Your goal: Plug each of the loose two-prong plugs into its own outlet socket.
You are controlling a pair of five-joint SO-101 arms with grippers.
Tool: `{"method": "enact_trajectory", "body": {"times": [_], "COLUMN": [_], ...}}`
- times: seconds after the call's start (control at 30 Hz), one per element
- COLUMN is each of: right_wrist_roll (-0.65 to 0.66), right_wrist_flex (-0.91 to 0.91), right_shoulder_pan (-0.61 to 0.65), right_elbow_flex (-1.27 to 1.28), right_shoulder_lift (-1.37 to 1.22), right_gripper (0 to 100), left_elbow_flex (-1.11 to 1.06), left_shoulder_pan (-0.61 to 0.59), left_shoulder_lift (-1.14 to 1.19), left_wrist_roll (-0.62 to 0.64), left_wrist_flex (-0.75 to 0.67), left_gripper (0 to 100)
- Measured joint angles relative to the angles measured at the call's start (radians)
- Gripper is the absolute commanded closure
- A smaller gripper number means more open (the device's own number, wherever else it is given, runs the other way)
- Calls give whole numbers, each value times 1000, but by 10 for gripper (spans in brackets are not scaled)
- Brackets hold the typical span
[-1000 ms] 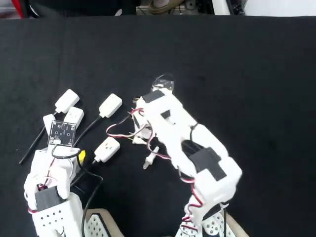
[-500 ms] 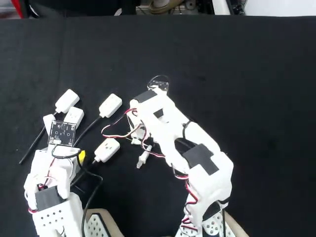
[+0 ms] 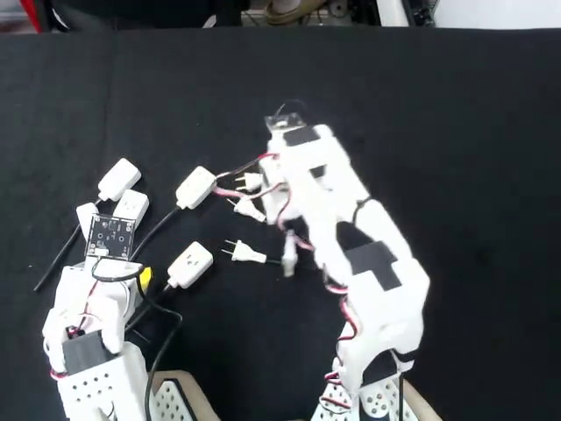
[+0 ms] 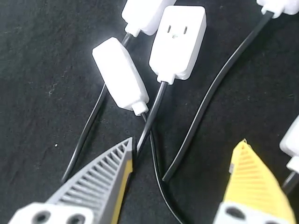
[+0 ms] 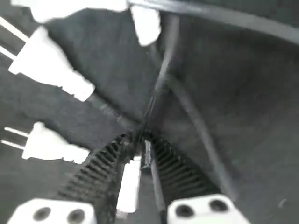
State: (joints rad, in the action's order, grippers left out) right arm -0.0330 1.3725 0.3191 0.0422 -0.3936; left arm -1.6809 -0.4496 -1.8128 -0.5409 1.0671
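Right gripper (image 5: pixel 140 142): fingers pressed together, pinching a thin black cord (image 5: pixel 161 74) that runs on ahead of the tips.
Plugs: near plug (image 5: pixel 49 145) and far plug (image 5: pixel 49 65) lie loose beside that gripper, prongs pointing away from it.
Left gripper (image 4: pixel 184 144): fingers spread, holding nothing.
Sockets: slotted socket (image 4: pixel 177 39) face up ahead of the left tips; side-lying socket (image 4: pixel 120 77) just beside it.
In the way: socket cords (image 4: pixel 205 100) cross between the left fingers on the black table (image 3: pixel 456 132).

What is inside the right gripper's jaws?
The right gripper pinches a thin black cord. A white piece sits deeper between its fingers, mostly covered, so what it is cannot be told.
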Motion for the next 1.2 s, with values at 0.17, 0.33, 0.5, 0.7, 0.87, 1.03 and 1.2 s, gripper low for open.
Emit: {"method": "enact_trajectory", "body": {"times": [0.17, 0.33, 0.5, 0.7, 0.87, 1.03, 1.2], "right_wrist_roll": [193, 247, 256, 256, 258, 258, 258], "right_wrist_flex": [-71, -114, -112, 9, 48, 60, 137], "right_shoulder_pan": [40, 121, 124, 124, 124, 124, 124], "right_elbow_flex": [11, 44, 44, 44, 43, 20, -57], "right_shoulder_lift": [-2, -2, -2, -2, -2, -60, -123], "right_gripper": [959, 955, 853, 818, 818, 818, 819], "left_elbow_flex": [0, 0, 0, 0, 0, 0, 0], "left_shoulder_pan": [0, 0, -2, -2, -2, -2, -2], "left_shoulder_lift": [0, 0, 0, 0, 0, 0, 0], "left_wrist_roll": [0, 0, 0, 0, 0, 0, 0], "left_wrist_flex": [0, 0, 0, 0, 0, 0, 0], "left_gripper": [676, 676, 676, 676, 676, 676, 676]}}
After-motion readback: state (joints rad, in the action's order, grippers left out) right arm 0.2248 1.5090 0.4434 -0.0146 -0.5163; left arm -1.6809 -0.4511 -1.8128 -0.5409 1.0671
